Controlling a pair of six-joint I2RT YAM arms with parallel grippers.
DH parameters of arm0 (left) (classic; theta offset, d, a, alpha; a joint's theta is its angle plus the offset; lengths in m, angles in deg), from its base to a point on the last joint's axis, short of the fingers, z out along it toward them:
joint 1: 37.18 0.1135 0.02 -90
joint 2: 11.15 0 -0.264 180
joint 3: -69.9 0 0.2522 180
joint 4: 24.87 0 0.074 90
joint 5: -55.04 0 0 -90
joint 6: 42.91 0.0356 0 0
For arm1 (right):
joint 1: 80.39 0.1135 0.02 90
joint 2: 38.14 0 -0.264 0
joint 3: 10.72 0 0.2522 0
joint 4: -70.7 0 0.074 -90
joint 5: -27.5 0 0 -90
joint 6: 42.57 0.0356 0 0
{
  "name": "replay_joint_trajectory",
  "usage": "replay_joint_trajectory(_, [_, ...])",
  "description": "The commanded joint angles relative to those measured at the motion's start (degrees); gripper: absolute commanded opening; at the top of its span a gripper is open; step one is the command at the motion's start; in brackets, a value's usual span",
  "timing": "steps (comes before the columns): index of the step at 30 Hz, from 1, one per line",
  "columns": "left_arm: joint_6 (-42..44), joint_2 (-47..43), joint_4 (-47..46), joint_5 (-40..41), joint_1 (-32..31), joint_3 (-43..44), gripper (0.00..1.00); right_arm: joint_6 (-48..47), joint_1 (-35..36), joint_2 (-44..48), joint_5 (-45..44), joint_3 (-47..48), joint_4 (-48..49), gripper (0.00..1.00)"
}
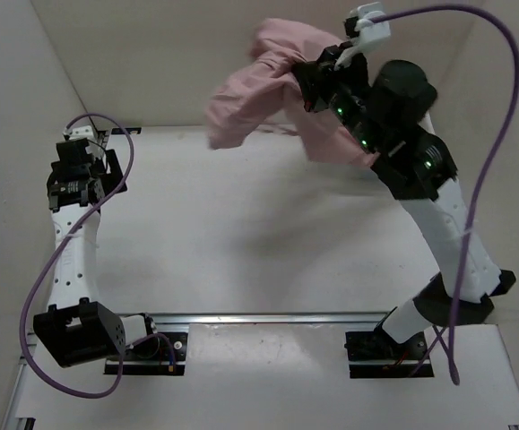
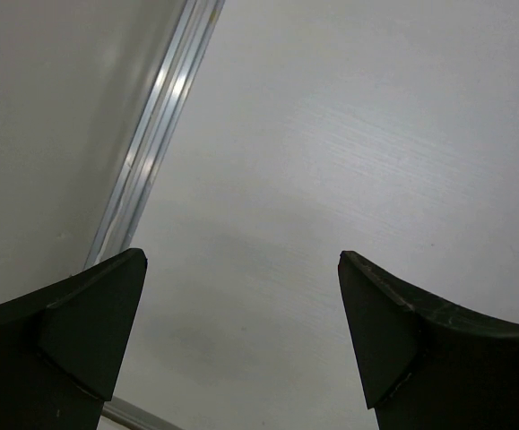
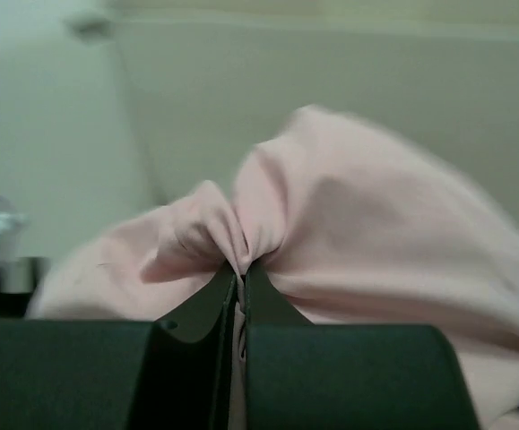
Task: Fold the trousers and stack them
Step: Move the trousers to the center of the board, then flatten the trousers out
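The dusty-pink trousers (image 1: 255, 94) hang bunched in the air at the back of the table, held up by my right gripper (image 1: 308, 76). In the right wrist view the right gripper (image 3: 240, 269) is shut on a pinched fold of the pink trousers (image 3: 349, 224), which billow to both sides of the fingers. My left gripper (image 1: 84, 143) is well above the table at its left side, far from the trousers. In the left wrist view the left gripper (image 2: 241, 269) is open and empty, with only bare white table between its fingers (image 2: 89, 313).
White walls close the workspace at the back and both sides (image 1: 26, 107). A metal rail (image 2: 151, 134) runs along the table's left edge by the left gripper. Purple cables (image 1: 501, 116) loop off both arms. The arm bases (image 1: 384, 345) stand at the near edge.
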Motion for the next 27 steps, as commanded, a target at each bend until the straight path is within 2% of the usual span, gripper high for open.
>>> replay_joint_trajectory(1, [-0.03,-0.38,-0.82,0.26,0.23,3.86,1.00,0.70,4.33,3.51,9.30,-0.31,12.03,0.00])
replay_joint_trajectory(8, [-0.03,-5.30,-0.82,3.78,0.23,4.66,1.00,9.84,4.35,-0.96,5.87,-8.84,5.28,0.00])
replay_joint_trajectory(12, [-0.03,-6.80,-0.82,6.94,0.23,4.66,1.00,11.87,1.89,-6.50,11.40,-11.04,0.18,0.02])
replay_joint_trajectory(13, [-0.03,-6.80,-0.82,6.95,0.23,4.05,1.00,12.92,0.23,-9.47,9.40,-11.04,-4.71,0.12])
replay_joint_trajectory(14, [-0.03,-6.80,-0.82,6.95,0.23,4.04,1.00,15.19,-1.09,-11.06,7.90,-11.04,-7.89,0.27])
replay_joint_trajectory(15, [-0.03,-7.32,-0.82,6.95,0.23,3.35,1.00,16.69,-2.50,-13.69,6.24,-12.17,-14.19,0.80])
replay_joint_trajectory(16, [-0.03,-7.32,-0.82,6.95,0.23,2.82,1.00,18.80,-5.99,-14.67,4.04,-13.05,-17.12,0.89])
replay_joint_trajectory(18, [-0.03,-7.32,-0.82,6.34,0.23,1.50,1.00,23.73,-10.31,-15.39,1.56,-18.73,-20.65,0.92])
replay_joint_trajectory(19, [-0.03,-7.32,-0.82,4.59,0.23,-0.51,1.00,24.70,-13.99,-15.39,1.56,-21.04,-21.45,0.94])
replay_joint_trajectory(21, [-0.03,-7.32,1.71,0.91,-0.29,-4.28,1.00,23.84,-15.78,-11.90,2.52,-27.26,-20.06,0.94])
replay_joint_trajectory(24, [-0.03,-7.32,4.54,-0.43,-5.45,-9.91,1.00,16.73,-11.59,-6.43,5.59,-32.38,-12.42,0.95])
replay_joint_trajectory(26, [-0.03,-7.32,4.54,-0.44,-8.71,-18.25,1.00,14.00,-8.51,-5.81,10.23,-34.68,-8.91,0.96])
replay_joint_trajectory(27, [-0.03,-6.71,4.54,-0.44,-12.47,-20.89,1.00,12.50,-5.36,-5.81,11.74,-35.29,-8.10,0.96])
